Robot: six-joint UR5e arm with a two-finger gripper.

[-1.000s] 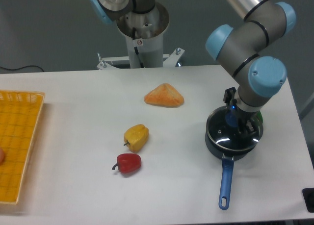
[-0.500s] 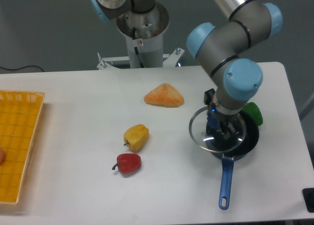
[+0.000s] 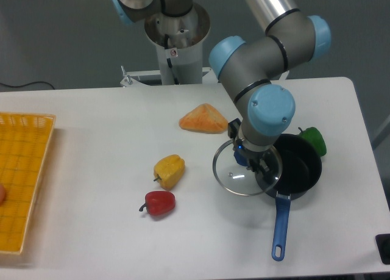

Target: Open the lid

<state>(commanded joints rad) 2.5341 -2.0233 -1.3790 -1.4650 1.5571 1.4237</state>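
- The end effector grips the lid by its centre knob, holding the glass disc just left of the saucepan; the disc's right edge overlaps the pan's left rim.
- The saucepan sits uncovered on the white tabletop, its blue handle pointing toward the tabletop's front edge.
- A green pepper rests against the pan's far right side.
- Left of the saucepan lie an orange wedge, a yellow pepper and a red pepper, with bare tabletop between them and the lid.
- A yellow basket sits far left of the saucepan.
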